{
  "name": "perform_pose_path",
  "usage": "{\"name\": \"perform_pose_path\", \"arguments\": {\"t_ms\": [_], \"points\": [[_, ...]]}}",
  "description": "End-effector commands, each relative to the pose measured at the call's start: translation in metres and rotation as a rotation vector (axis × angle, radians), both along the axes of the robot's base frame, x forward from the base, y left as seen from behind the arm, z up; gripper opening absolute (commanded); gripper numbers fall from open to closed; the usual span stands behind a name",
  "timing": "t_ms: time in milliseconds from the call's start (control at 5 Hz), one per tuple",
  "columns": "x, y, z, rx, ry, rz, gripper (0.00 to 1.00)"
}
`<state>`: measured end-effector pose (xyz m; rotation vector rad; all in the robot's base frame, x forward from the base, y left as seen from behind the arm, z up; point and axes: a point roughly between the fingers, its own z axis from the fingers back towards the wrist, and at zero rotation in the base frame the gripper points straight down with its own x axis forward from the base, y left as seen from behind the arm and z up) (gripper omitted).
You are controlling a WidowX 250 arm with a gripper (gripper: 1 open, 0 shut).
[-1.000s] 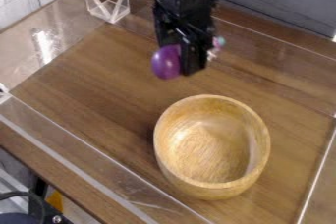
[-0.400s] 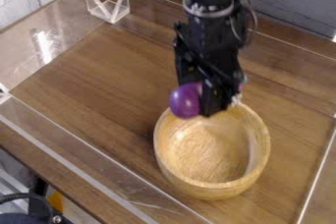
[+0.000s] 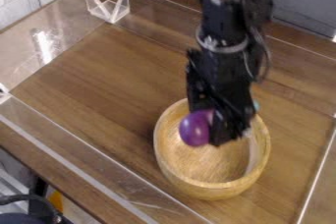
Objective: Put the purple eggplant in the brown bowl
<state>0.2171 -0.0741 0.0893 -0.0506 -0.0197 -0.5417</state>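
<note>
Tool (image 3: 210, 128) has carried the purple eggplant (image 3: 196, 128) rightward and down from mid-table; still clamped on it; brown bowl (image 3: 250, 172) hollow directly beneath; release looks next.

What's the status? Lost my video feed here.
Gripper shut on the purple eggplant, pointing down. Eggplant over the brown bowl, not yet released. Nothing in the way.
</note>
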Motion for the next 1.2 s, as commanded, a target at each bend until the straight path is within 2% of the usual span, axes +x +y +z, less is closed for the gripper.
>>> {"name": "perform_pose_path", "arguments": {"t_ms": [0, 200, 400, 600, 800, 1000], "points": [[0.0016, -0.0091, -0.0039, -0.001, -0.024, -0.02, 0.0], [0.0012, -0.018, -0.0138, 0.004, -0.02, -0.033, 1.0], [0.0013, -0.0159, -0.0132, 0.006, -0.018, -0.027, 1.0], [0.0016, -0.0145, -0.0136, 0.007, -0.016, -0.023, 0.0], [0.0012, -0.0125, -0.0133, 0.007, -0.012, -0.016, 1.0], [0.0008, -0.0109, -0.0135, 0.007, -0.008, -0.009, 1.0]]}}
